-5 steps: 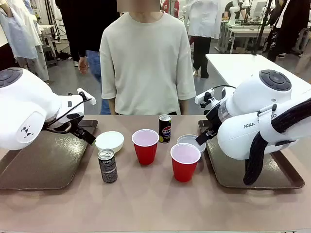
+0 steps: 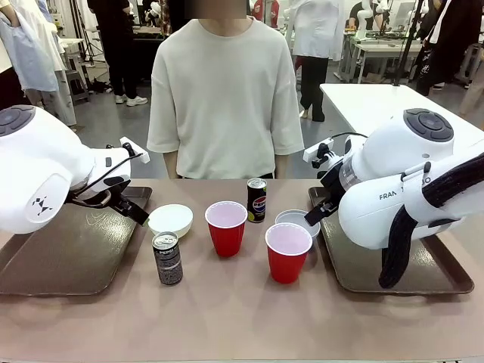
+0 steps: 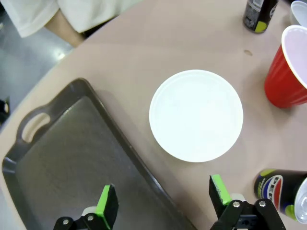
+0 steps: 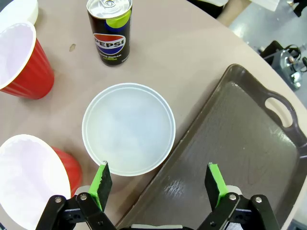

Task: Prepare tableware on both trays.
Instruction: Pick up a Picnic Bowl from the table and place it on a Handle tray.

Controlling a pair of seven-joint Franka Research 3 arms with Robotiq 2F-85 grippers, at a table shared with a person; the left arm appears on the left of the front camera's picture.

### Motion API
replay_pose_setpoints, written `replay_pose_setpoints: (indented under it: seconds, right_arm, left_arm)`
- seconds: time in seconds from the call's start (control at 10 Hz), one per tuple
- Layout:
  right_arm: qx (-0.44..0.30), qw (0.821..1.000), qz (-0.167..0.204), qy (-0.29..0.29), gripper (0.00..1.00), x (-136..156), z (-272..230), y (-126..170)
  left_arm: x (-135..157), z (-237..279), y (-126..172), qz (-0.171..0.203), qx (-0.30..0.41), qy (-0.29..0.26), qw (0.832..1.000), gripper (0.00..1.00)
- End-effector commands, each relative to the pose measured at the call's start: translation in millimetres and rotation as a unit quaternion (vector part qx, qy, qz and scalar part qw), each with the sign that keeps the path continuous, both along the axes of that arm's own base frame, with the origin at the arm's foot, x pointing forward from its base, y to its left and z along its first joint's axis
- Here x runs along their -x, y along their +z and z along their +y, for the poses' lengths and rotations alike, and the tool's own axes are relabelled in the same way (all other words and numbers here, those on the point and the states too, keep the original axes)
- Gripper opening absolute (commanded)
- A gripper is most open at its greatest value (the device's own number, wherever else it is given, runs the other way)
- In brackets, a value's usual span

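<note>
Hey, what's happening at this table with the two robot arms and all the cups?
Two robot arms are about to load tableware onto trays. The left gripper hovers open, aimed at the white bowl beside the left tray; the right gripper hovers open at the other bowl beside the right tray. Nothing is gripped. The red cups and cans stand between the trays. A person stands at the far side.

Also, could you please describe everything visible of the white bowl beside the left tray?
The white bowl is small, round, shallow, plastic-looking, empty and upright. It sits on the table just off the rim of the left tray, a strip of table between them. The open left end effector hovers clear of it.
</note>
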State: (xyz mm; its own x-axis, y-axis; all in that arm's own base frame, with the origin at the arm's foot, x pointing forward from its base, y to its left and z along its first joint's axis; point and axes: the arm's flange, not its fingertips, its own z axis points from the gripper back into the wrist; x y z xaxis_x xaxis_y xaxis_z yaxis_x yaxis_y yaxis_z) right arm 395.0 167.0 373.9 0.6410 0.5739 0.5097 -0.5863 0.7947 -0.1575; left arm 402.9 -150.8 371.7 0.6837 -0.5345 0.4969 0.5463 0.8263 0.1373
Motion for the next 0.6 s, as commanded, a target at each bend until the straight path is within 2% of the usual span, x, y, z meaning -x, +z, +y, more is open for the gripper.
replay_pose_setpoints:
  seconds: [0.0,0.5]
  right_arm:
    - [0.000,1.000,0.000,0.000,1.00,0.0,0.1,0.0]
    - [0.000,1.000,0.000,0.000,1.00,0.0,0.1,0.0]
  left_arm:
    - [0.0,0.2,0.0,0.000,0.000,0.000,1.000,1.00]
    - [0.0,0.2,0.0,0.000,0.000,0.000,1.000,1.00]
